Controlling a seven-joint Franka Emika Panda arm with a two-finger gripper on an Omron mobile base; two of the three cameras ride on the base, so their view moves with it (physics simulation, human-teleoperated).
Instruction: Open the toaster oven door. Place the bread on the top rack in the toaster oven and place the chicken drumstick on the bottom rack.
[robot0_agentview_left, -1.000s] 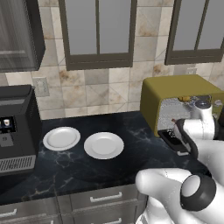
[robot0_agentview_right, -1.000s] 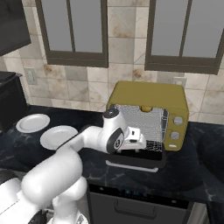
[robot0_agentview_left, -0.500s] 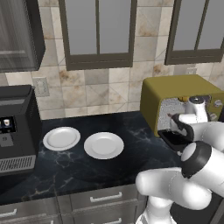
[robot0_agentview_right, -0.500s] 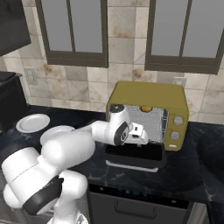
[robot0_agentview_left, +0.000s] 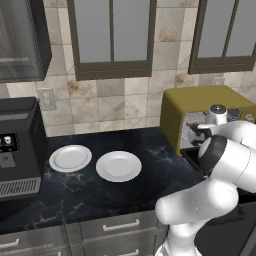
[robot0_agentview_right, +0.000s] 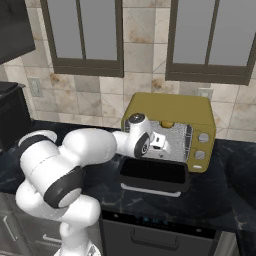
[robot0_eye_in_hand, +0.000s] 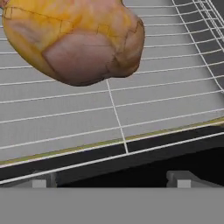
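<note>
Oven door (robot0_agentview_right: 152, 175) is folded down flat. Drumstick (robot0_eye_in_hand: 76, 39) lies on the wire rack (robot0_eye_in_hand: 153, 100). Claw (robot0_agentview_right: 159, 141) is open, empty, at the oven (robot0_agentview_right: 172, 107) mouth.

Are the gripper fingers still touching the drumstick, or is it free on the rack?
Apart. Hand view: both fingertips sit low at the frame bottom, a clear gap from the chicken drumstick lying on the rack.

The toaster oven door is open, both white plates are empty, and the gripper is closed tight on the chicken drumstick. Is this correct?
Not quite: the gripper is open, its fingers clear of the chicken drumstick, as the hand view shows. The toaster oven door is open and both plates are empty.
</note>
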